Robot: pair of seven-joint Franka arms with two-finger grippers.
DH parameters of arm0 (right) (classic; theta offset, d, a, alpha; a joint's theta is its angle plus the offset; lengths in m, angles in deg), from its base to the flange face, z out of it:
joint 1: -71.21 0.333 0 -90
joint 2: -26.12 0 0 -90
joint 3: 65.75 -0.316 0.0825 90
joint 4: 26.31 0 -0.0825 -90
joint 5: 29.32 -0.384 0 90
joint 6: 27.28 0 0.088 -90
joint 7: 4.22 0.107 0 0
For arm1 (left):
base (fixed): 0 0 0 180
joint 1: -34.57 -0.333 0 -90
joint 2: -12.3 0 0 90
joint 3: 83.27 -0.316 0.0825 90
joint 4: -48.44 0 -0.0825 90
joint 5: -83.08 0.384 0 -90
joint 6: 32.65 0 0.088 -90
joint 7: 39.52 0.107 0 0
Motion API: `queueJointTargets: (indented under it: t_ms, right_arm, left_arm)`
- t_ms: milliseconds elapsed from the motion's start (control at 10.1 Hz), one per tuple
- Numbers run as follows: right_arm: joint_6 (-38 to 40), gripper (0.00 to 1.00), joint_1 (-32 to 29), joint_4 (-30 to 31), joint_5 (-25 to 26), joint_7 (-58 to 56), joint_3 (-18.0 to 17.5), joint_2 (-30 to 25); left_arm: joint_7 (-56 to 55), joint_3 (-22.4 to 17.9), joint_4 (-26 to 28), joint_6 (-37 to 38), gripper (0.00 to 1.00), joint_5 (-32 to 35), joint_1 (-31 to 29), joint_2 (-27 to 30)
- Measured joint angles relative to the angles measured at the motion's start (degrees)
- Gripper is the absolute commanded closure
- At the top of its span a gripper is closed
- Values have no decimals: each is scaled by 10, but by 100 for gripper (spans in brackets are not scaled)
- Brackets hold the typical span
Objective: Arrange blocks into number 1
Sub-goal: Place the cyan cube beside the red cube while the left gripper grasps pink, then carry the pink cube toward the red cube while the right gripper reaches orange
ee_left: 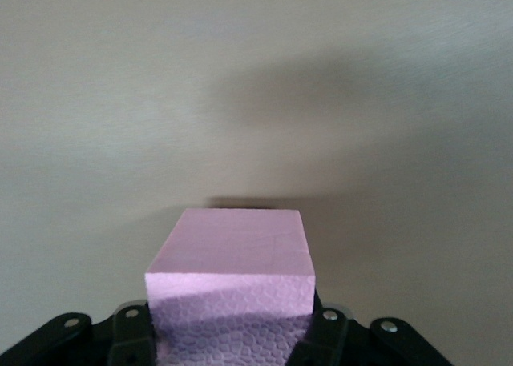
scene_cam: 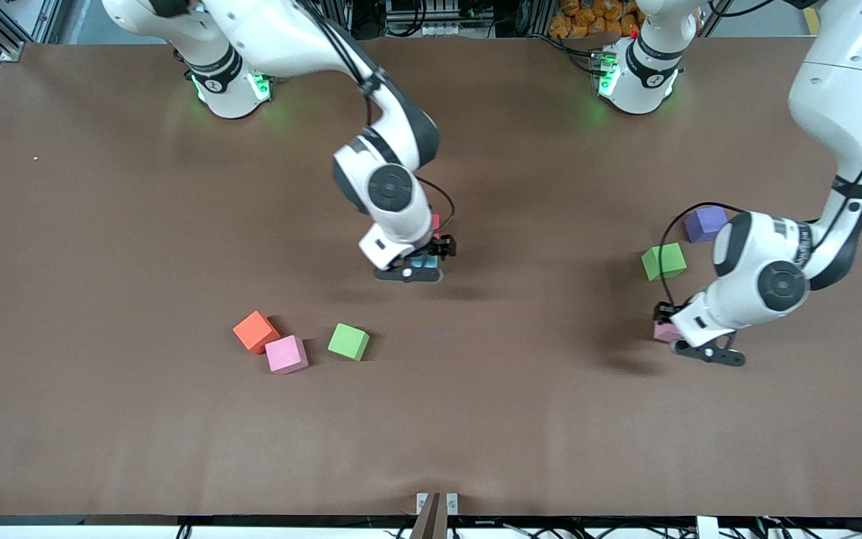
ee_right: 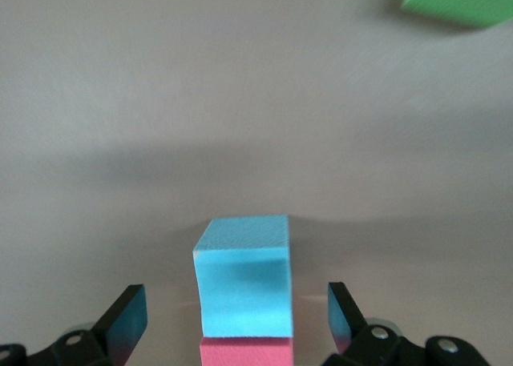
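Note:
My right gripper (scene_cam: 421,263) (ee_right: 234,302) hangs low at the table's middle, open, its fingers above a light blue block (scene_cam: 426,262) (ee_right: 243,282) without touching it. A red block (scene_cam: 435,222) (ee_right: 245,352) touches the blue one, farther from the front camera, and the wrist mostly hides it. My left gripper (scene_cam: 676,331) (ee_left: 231,334) is shut on a pink block (scene_cam: 663,332) (ee_left: 234,254) just over the table at the left arm's end. Nearer the front camera lie an orange block (scene_cam: 255,331), a second pink block (scene_cam: 286,353) and a green block (scene_cam: 348,341) (ee_right: 461,2).
Another green block (scene_cam: 663,261) and a purple block (scene_cam: 705,223) sit at the left arm's end, farther from the front camera than the left gripper. The brown table (scene_cam: 102,224) spreads wide toward the right arm's end.

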Motion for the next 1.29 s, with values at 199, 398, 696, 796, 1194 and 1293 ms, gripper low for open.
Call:
queueJointTargets:
  t_ms: [199,398,696,796,1194,1293]
  right_arm:
    - [6,0,-59,40,2,-24,2,-74]
    - [9,0,-131,64,3,-63,1,-108]
    - [9,0,-243,67,35,-91,-5,-112]
    - [5,0,-268,66,79,-99,-6,-112]
    - [-4,0,-313,36,124,-251,-8,-89]
    - [-4,0,-312,28,124,-295,-11,-77]
  left_arm:
    - [-91,6,-4,14,100,0,45,4]
    - [-197,46,-5,24,100,0,69,5]
    - [-356,144,12,50,100,0,74,12]
    - [-401,175,23,56,100,0,76,17]
    - [-562,276,80,58,100,0,107,39]
    - [-597,281,83,59,100,0,140,41]
